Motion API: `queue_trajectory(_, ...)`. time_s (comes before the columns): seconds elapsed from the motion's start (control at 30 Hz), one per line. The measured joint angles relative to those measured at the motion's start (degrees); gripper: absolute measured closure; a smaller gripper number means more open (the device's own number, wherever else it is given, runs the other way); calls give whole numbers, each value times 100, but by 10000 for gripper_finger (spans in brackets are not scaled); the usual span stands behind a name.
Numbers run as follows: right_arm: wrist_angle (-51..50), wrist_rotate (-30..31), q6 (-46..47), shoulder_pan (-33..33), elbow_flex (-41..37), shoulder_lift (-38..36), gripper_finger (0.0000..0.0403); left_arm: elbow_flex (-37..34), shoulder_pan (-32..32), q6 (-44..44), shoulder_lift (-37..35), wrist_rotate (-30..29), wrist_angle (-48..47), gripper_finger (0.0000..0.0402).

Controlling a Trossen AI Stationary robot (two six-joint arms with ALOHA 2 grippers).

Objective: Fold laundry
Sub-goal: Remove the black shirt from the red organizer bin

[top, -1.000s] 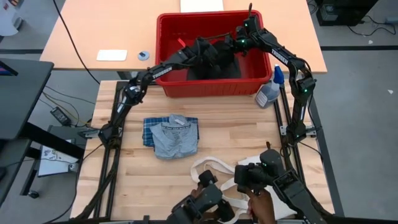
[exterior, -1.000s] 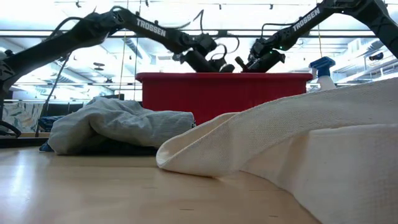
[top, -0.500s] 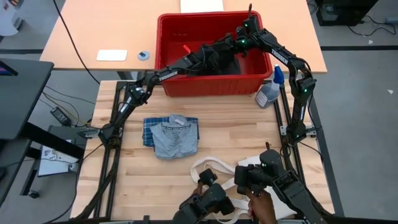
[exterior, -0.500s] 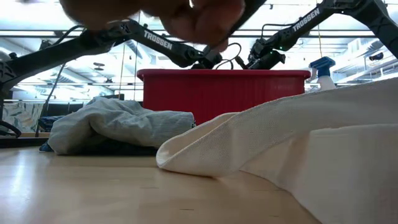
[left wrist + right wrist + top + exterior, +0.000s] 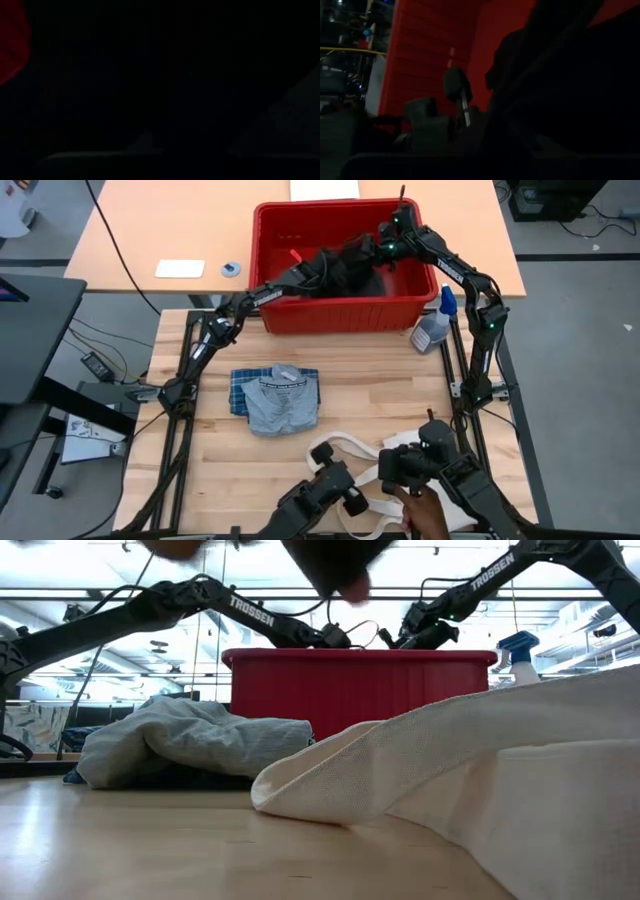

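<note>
- Reaching into the red bin [image 5: 275, 320], both arms meet over the black piece [image 5: 345, 268] heaped inside
- left pincer [image 5: 322, 268] buried in that dark cloth, pressed together; whether it pinches the fabric cannot be told
- right pincer [image 5: 378, 250] at the heap's far side; its fingers' state cannot be told
- blue-white plaid piece [image 5: 240, 388] and light blue-grey piece [image 5: 280, 402] lie folded on the desk [image 5: 200, 460]; cream tote bag [image 5: 345, 448] nearby
</note>
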Motion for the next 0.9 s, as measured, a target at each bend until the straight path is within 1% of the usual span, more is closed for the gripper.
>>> queue_trajectory(0.07,100,-184,-35,-52,2,-7,311,-10,67,162,-141,138,-233,379)
queue_trajectory(0.17,261,-684,-6,-169,12,-7,279,-8,182,403,-431,498,-648,380)
queue_trajectory(0.27,175,-1161,-12,-289,44,-70,248,-3,283,717,-686,683,-1182,380)
queue_trajectory(0.33,78,-1378,-240,-342,44,-198,233,-3,338,990,-847,804,-1446,381)
queue_trajectory(0.43,-197,-1333,-812,-299,47,-504,220,-3,420,1243,-1126,953,-1651,381)
queue_trajectory(0.53,-488,-963,-1243,-223,50,-754,217,7,505,1370,-1362,1069,-1857,381)
queue_trajectory(0.6,-636,-851,-1346,-182,50,-921,216,5,546,1470,-1514,1058,-2063,381)
queue_trajectory(0.73,-901,-1078,-1708,-33,50,-1319,216,3,544,1731,-1974,955,-2268,381)
queue_trajectory(0.9,-1673,-1245,-2898,460,50,-1712,216,10,523,1928,-2390,660,-2713,381)
